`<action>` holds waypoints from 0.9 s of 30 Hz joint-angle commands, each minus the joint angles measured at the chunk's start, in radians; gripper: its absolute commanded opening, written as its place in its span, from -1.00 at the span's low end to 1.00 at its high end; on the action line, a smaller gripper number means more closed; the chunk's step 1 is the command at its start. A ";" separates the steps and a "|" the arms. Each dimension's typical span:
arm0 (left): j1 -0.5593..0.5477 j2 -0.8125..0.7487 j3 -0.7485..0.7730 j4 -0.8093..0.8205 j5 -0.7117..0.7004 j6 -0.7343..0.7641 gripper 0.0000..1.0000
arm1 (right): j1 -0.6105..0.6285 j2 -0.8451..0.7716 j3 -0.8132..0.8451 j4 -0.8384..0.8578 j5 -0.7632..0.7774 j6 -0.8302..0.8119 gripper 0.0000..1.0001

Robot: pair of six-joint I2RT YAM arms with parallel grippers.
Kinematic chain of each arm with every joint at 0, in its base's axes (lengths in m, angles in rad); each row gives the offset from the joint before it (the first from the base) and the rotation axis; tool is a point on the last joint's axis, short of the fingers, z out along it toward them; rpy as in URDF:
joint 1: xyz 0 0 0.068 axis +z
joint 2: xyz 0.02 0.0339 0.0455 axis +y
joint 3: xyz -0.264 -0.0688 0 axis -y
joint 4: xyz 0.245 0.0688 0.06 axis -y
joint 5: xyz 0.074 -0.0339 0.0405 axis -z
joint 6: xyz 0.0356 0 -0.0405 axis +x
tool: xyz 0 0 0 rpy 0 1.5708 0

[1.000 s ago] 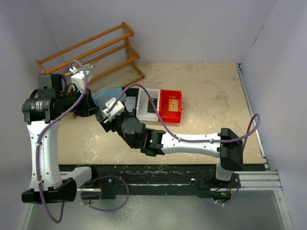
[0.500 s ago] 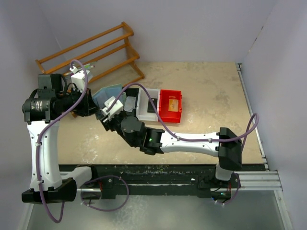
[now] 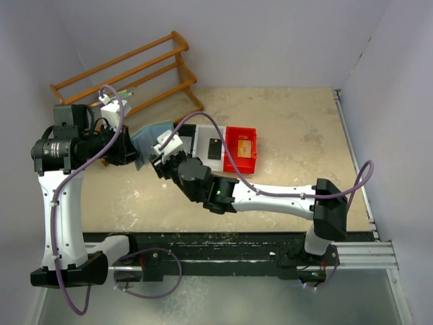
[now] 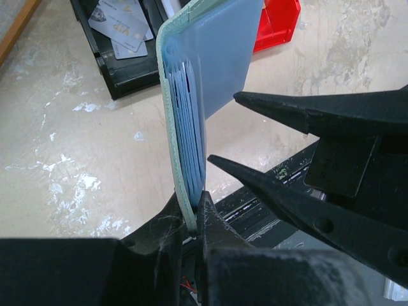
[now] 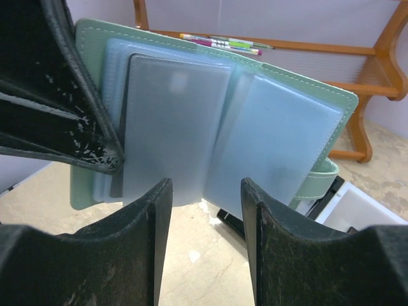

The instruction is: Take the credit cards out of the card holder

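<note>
My left gripper [image 4: 191, 213] is shut on the left edge of the card holder [image 4: 201, 89] and holds it upright above the table. It stands open like a book, green outside with pale blue sleeves [image 5: 274, 137]. A grey card [image 5: 173, 127] sits in the left sleeve. My right gripper [image 5: 204, 204] is open just below the holder's middle, its fingers [image 5: 156, 229] apart from the sleeves with nothing between them. From above, the right gripper [image 3: 161, 154] sits right against the holder [image 3: 150, 133]. Silvery credit cards [image 4: 118, 29] lie in the black bin [image 4: 127, 70].
The white bin [image 3: 203, 159] holds a dark card [image 3: 214, 146], and the red bin [image 3: 241, 150] is beside it on the right. A wooden rack [image 3: 128, 74] stands at the back left with pens [image 5: 223, 43] on it. Walls close in both sides.
My right gripper has moved a little to the right and its jaws have narrowed. The left arm and the holder have stayed still.
</note>
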 commanded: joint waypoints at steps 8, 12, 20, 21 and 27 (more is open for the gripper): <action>-0.003 0.003 0.044 0.021 0.031 -0.008 -1.00 | -0.005 -0.053 -0.008 0.061 0.035 -0.003 0.18; -0.003 0.004 0.044 0.020 0.030 -0.009 -1.00 | 0.002 -0.078 -0.039 0.090 0.035 -0.002 0.28; -0.003 0.007 0.043 0.020 0.027 -0.010 -1.00 | 0.009 -0.070 -0.036 0.099 0.016 -0.008 0.32; -0.003 0.007 0.043 0.020 0.025 -0.011 -1.00 | 0.009 -0.065 -0.031 0.098 0.016 -0.011 0.32; -0.003 0.008 0.045 0.020 0.025 -0.009 -1.00 | 0.009 -0.042 -0.009 0.095 0.005 -0.011 0.32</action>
